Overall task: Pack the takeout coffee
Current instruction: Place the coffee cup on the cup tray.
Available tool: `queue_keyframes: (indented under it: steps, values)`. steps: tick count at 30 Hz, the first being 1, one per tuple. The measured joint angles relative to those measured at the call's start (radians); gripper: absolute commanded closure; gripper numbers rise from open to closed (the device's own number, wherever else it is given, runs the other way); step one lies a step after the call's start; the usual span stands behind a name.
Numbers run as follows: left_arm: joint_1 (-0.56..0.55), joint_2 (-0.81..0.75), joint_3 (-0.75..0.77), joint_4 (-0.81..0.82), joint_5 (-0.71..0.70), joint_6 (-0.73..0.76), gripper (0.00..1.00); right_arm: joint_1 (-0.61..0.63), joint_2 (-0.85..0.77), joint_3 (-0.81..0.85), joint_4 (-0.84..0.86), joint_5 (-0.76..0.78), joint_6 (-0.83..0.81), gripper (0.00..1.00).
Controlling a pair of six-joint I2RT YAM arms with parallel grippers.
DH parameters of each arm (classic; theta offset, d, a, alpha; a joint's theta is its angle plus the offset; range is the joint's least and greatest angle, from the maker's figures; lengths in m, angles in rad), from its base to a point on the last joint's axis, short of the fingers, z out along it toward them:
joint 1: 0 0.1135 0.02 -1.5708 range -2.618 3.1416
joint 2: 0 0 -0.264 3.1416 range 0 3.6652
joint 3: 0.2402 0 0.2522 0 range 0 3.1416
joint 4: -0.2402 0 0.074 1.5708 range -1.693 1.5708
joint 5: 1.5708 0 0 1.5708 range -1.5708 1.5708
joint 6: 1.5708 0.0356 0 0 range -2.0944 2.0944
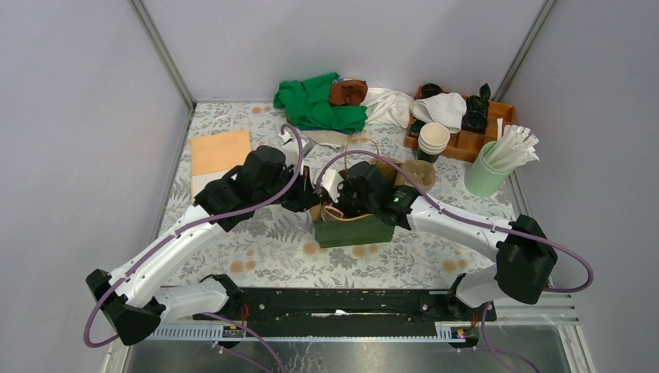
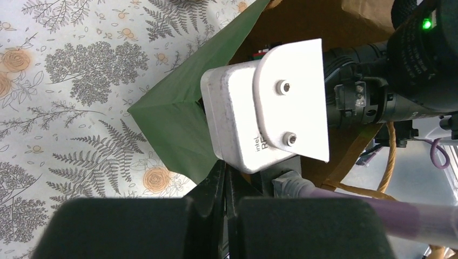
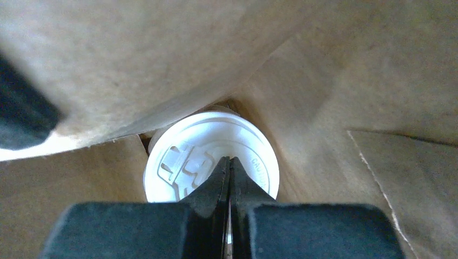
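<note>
The takeout coffee (image 3: 186, 156) stands deep inside the green paper bag (image 1: 353, 231), and only its round white lid shows, in the right wrist view. My right gripper (image 3: 229, 159) is inside the bag, shut and empty, with its tips just over the lid. From above, the right gripper (image 1: 343, 200) reaches into the bag's mouth. My left gripper (image 2: 225, 164) is shut at the green bag's (image 2: 173, 118) rim and seems to pinch the edge. It sits at the bag's left side (image 1: 311, 198). The cup is hidden in the top view.
A stack of lidless cream cups (image 1: 433, 140) and a brown pulp carrier (image 1: 418, 172) stand behind the bag. A wooden tray (image 1: 501, 116), a green cup of white sticks (image 1: 488, 171), cloths (image 1: 315, 105) and orange paper (image 1: 220, 151) lie around.
</note>
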Motion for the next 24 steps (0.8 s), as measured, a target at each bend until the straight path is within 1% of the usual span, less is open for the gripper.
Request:
queue_keyframes:
  steps: [11, 24]
  values:
    - [0.0, 0.0, 0.002, -0.021, -0.054, -0.016, 0.98, 0.011, 0.032, 0.022, 0.002, 0.026, 0.0, 1.0]
    - [0.0, 0.0, 0.005, -0.027, -0.066, -0.019, 1.0, 0.023, 0.035, 0.007, 0.026, 0.029, 0.008, 1.0]
